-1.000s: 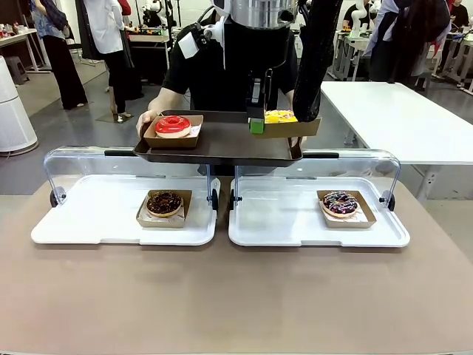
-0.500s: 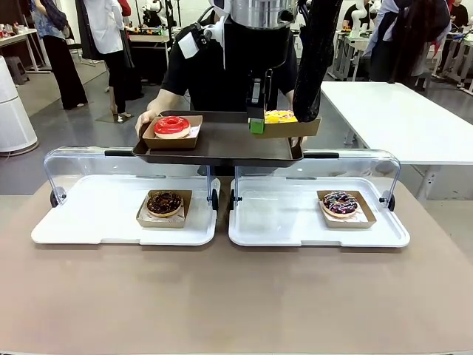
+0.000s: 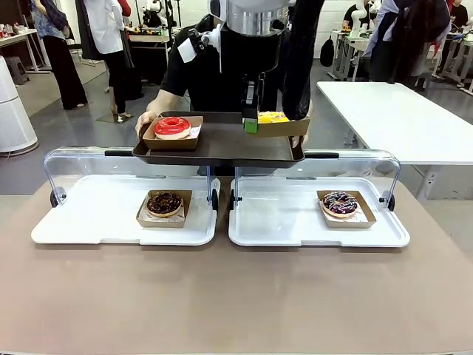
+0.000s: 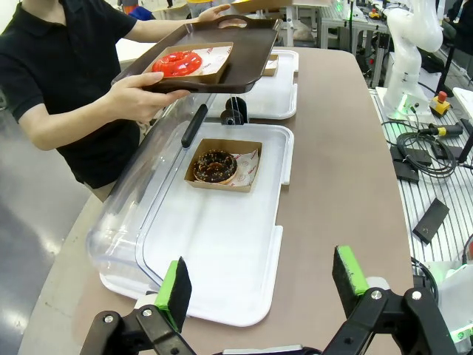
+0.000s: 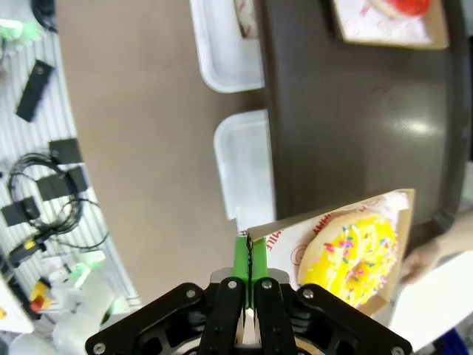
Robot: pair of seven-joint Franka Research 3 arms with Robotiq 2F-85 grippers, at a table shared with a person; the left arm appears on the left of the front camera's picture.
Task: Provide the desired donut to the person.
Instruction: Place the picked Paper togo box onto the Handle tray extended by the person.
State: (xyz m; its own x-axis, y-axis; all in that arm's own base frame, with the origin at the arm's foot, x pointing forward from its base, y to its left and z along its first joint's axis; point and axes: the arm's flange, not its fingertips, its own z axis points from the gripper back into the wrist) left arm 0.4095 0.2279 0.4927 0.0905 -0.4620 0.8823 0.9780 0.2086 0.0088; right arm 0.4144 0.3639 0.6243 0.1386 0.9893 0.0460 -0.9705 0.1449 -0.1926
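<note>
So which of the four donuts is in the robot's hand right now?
The yellow sprinkled donut: the right hand pinches its cardboard tray's edge above the person's brown tray. The other three sit ungripped.

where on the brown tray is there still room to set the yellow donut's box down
The brown tray is bare from the middle to its right end, bordered by the red donut's box on the left. The right gripper, shut on the yellow donut's box, holds it over that end. The left end is taken, and the person's hand grips that edge.
</note>
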